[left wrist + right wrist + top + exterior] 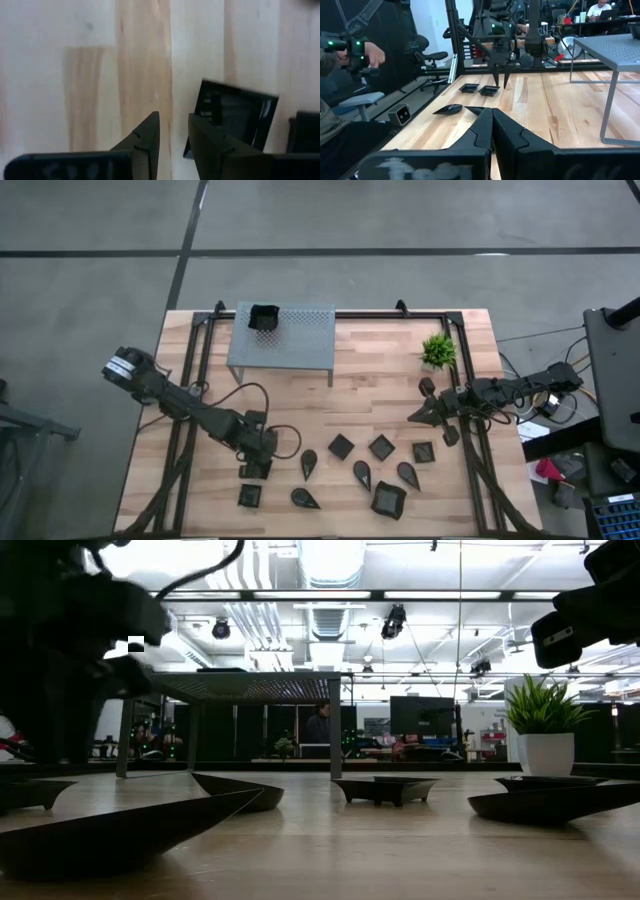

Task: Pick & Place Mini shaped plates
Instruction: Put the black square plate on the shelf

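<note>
While I'm hovering my left gripper point(254, 471) low over the near-left part of the pale wooden table point(380, 405), its two dark fingers point(145, 140) are sitting only a narrow gap apart and holding nothing. They're pointing down at bare wood, with a small square black plate point(235, 117) lying just beside one fingertip, not touched. From above, that gripper is hanging right by another small square black dish point(249, 496) at the front-left edge.

I'm keeping most of the mini black plates point(360, 470) scattered across the front-middle of the table: four teardrop ones point(308, 463), some diamond-set squares point(381, 447), and a bigger wavy-rimmed one point(388, 498) nearest the front edge. One more black dish point(263, 318) is sitting on top of the grey perforated metal stand point(295, 340) at the back.

I'm parking my right gripper point(422, 415) over the right side of the table, near the small green plant in its white pot point(437, 352). Its fingers point(510, 132) are pressed together at the tips with nothing between them.
</note>
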Robot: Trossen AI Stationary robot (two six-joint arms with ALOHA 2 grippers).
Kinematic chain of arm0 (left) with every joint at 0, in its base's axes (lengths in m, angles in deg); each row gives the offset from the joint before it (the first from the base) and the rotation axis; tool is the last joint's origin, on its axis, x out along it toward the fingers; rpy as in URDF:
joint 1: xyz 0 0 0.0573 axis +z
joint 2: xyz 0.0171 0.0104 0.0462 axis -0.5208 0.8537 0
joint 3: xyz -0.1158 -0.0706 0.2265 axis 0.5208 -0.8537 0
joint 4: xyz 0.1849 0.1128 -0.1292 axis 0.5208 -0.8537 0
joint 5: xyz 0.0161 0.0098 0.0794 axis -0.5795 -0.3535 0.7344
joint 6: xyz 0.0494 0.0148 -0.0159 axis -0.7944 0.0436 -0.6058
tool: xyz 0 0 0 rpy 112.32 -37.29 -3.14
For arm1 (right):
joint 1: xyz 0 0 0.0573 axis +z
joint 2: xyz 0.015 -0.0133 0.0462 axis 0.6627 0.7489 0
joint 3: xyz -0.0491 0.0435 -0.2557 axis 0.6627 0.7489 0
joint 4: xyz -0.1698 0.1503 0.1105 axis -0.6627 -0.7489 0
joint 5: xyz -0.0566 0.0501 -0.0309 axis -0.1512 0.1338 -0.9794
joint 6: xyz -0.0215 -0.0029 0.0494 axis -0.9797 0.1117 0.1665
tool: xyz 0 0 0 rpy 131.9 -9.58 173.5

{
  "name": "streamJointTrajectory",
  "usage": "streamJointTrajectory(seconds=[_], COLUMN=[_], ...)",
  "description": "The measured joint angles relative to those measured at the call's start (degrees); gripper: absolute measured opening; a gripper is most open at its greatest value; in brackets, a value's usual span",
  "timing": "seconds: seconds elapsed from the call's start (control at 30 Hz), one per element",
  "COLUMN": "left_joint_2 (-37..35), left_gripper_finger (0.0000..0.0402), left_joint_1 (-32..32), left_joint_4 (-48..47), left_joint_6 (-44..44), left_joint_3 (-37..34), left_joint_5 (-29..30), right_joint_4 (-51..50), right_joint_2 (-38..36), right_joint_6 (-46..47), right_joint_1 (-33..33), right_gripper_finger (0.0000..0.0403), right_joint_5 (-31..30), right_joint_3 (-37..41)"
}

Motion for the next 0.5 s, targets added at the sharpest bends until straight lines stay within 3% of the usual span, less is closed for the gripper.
streamJointTrajectory(seconds=[0.5], left_joint_2=[0.42], left_gripper_finger=[0.0094], left_joint_1=[0.00], left_joint_4=[2.76], left_joint_6=[2.56], left_joint_3=[-2.14], left_joint_5=[-3.16], right_joint_4=[0.00], right_joint_2=[0.00], right_joint_6=[0.00], right_joint_1=[0.02], right_gripper_finger=[0.0008], right_joint_5=[0.00], right_joint_3=[0.00])
